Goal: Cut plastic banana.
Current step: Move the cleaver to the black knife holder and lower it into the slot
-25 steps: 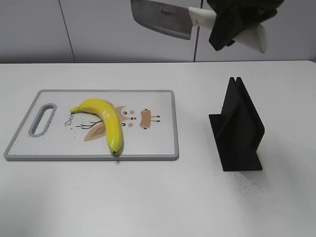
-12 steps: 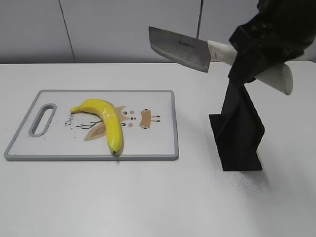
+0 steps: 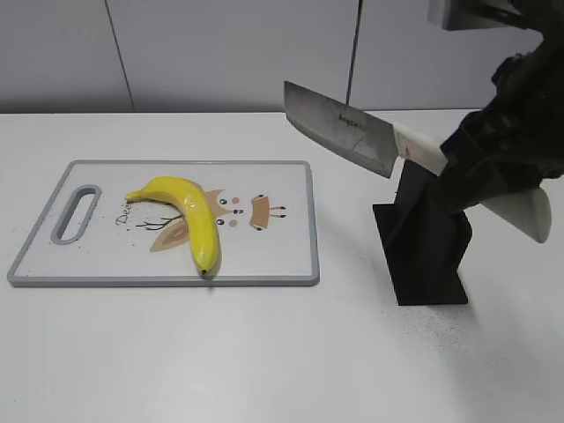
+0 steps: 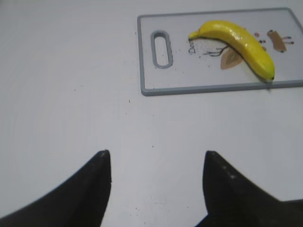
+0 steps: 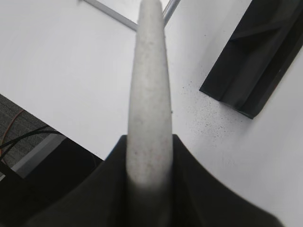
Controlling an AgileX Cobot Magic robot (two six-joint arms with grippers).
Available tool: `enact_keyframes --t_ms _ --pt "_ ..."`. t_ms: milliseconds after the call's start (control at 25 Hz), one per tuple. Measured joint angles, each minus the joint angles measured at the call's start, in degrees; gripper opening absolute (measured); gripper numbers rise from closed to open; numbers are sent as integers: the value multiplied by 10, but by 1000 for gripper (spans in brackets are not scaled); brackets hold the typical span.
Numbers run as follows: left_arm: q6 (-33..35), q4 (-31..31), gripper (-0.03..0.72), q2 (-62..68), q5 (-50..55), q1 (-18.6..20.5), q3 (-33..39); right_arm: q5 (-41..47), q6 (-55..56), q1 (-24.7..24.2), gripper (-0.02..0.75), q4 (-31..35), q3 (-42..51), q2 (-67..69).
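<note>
Exterior: carrying cleaver [image 3: 342, 129], clamped by right gripper [image 3: 493, 163], above black knife stand [image 3: 425, 231], heading down toward it, away from plastic banana [image 3: 188, 217] lying on cutting board [image 3: 291, 264].

Left wrist: idling left gripper [image 4: 156, 182], spread wide, empty, over white table [image 4: 71, 94].

Right wrist: pinching pale handle [image 5: 147, 94].

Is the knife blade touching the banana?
No. In the exterior view the cleaver, held by the right gripper, hangs in the air right of the cutting board, while the plastic banana lies uncut.
</note>
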Motion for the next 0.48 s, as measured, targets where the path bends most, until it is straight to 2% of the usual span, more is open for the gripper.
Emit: enact_keyframes --t_ms 280,480 --pt "0 -7 575 -37 0 0 13 -9 6 0 160 3 18 -28" --pt "0 -28 574 -37 -74 0 36 -10 23 0 160 1 21 -60"
